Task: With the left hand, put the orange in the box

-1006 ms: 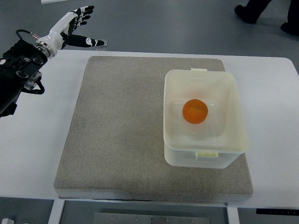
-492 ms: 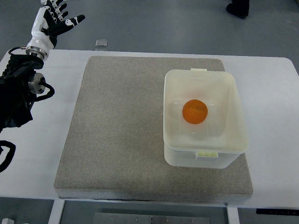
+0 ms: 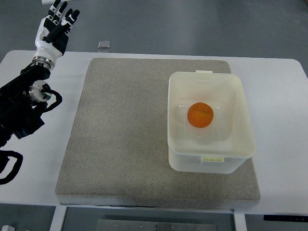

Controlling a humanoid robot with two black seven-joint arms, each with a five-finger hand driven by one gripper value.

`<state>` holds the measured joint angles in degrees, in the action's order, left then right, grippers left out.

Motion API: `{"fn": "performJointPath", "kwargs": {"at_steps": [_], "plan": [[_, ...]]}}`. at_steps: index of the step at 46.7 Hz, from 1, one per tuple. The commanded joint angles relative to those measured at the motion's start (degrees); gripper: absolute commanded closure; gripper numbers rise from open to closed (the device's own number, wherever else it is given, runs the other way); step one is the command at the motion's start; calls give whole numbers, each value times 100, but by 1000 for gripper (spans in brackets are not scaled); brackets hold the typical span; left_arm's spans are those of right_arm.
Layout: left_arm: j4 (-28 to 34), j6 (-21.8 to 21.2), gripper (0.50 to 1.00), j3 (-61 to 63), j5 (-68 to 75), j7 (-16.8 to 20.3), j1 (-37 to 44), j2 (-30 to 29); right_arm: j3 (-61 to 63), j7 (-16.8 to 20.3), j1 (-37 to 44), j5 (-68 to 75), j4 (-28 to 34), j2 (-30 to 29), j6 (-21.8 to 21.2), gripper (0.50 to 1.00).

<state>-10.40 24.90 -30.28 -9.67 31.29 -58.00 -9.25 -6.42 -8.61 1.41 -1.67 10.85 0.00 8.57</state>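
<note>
— What has changed since a second ago?

— The left robot hand (image 3: 55,26) has swung from pointing rightward over the far tabletop edge to pointing up and away at the far left corner, and its arm has drawn back along the left side. The person's feet at the far right of the floor have gone from view. The orange and box have not moved.

— Is the hand holding anything?

— No. Its fingers are stretched out straight, side by side, holding nothing. The right hand does not show.

— Where is the orange?

— The orange (image 3: 200,115) lies on the bottom of the box (image 3: 210,157), about in the middle, well apart from the hand.

— So how far along is the task?

— I judge it done: the fruit is inside and released. All that seems left is for the arm to finish pulling back.

— And the surface?

— The translucent white box, open with no lid on it, stands on the right part of a grey mat (image 3: 125,125) that covers most of the white tabletop (image 3: 284,125).

— The room?

— Grey floor (image 3: 173,24) beyond the far edge, with a small flat metal piece (image 3: 103,44) lying on it just past the tabletop.
</note>
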Motion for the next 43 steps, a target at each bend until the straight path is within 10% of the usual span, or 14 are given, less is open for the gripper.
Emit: {"fn": "performJointPath", "kwargs": {"at_steps": [1, 43], "plan": [[12, 15, 501, -206, 0, 0, 86, 151, 0, 0, 0, 0, -4, 0, -5, 568], [21, -2, 504, -733, -53, 18, 148, 196, -9, 9, 0, -9, -4, 0, -5, 568]]}}
